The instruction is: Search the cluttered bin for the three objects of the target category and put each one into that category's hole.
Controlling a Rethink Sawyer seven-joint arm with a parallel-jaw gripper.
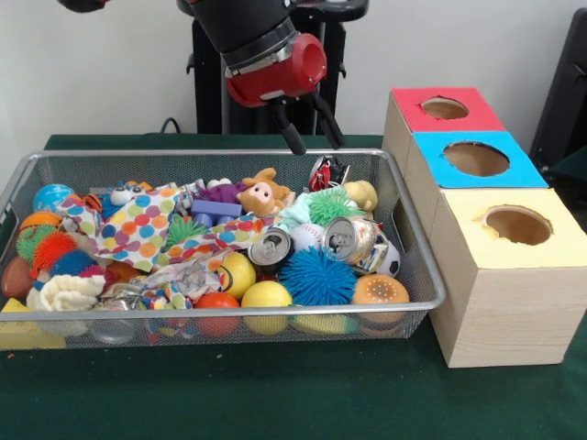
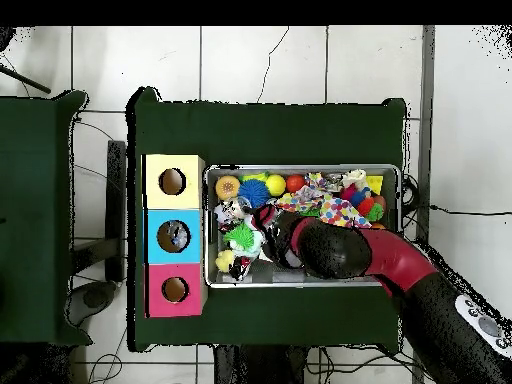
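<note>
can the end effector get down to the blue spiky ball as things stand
Probably yes. The blue spiky ball lies on top of the pile with nothing over it, and the open end effector hangs above the bin's far side.

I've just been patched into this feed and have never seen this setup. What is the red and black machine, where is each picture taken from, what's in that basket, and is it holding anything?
The machine is a red and black robot arm ending in a gripper with two dark fingers, which are open and hold nothing. It hangs above the back of a silver wire mesh bin on a green table.

One picture looks across the table at the robot; the other looks straight down, where the arm covers part of the bin.

The bin is piled with small things: a blue spiky rubber ball, a smooth yellow ball, a crushed silver drink can, a polka-dot cloth and a brown plush animal, among others.

Beside it stand three wooden boxes, each with a round hole: red-topped box, blue-topped box, yellow-topped box.
</note>
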